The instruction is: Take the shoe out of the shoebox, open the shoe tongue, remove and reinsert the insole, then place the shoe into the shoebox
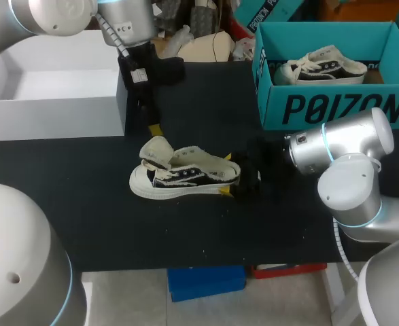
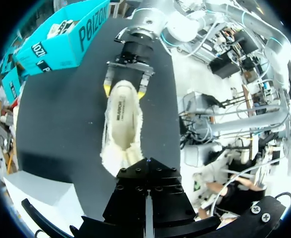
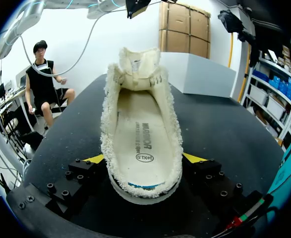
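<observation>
Mid-surface, my right gripper (image 1: 233, 180) clamps the heel of the shoe (image 1: 185, 176) from both sides, its tongue (image 1: 155, 151) standing up on the black surface (image 1: 70, 204). My left gripper (image 1: 153, 128) hangs just above the toe, fingers pressed together, empty. The teal shoebox (image 1: 335, 109) at far right holds a second shoe (image 1: 321, 68); a white box (image 1: 56, 109) stands far left.

Printed in big dark capitals along the front wall of the teal shoebox (image 1: 335, 109): 1 word, shown again on its long side in the left wrist view. Stamped in dark ink at the heel end of the insole (image 3: 141, 134) inside the shoe (image 3: 108, 134): 1 short word above 1 oval holding a size figure.
</observation>
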Robot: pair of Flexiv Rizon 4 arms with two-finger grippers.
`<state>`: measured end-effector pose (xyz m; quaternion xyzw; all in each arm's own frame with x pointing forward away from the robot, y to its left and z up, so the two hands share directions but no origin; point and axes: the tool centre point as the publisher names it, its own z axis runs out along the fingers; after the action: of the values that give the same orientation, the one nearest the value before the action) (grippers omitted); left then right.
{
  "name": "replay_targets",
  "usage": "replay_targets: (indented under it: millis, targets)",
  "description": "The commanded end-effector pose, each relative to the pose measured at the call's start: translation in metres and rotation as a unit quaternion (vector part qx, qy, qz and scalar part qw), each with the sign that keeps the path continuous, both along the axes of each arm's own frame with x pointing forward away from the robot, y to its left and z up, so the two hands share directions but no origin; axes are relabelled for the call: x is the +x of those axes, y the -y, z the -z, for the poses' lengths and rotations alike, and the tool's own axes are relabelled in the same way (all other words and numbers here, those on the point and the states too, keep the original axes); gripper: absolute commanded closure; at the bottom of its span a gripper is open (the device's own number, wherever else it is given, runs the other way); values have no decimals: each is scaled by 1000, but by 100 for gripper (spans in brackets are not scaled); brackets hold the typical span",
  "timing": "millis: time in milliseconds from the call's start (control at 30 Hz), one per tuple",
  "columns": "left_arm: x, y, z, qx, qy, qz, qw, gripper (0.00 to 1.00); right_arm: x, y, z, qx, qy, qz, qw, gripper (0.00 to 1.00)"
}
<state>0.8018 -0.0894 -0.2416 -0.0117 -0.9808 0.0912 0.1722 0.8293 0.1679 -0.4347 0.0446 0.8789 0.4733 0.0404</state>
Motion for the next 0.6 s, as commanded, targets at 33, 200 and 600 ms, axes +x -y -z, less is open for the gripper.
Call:
replay_targets:
  millis: [33, 200, 600]
  targets:
    - [4, 12, 7, -59, 21, 157, 986, 100, 0, -1, 0, 0, 0, 1, 1000, 100]
    - [10, 23, 17, -44, 34, 149, 987, 100, 0, -1, 0, 0, 0, 1, 1000, 100]
    - [13, 36, 37, -12, 8, 106, 994, 100, 0, -1, 0, 0, 0, 1, 1000, 100]
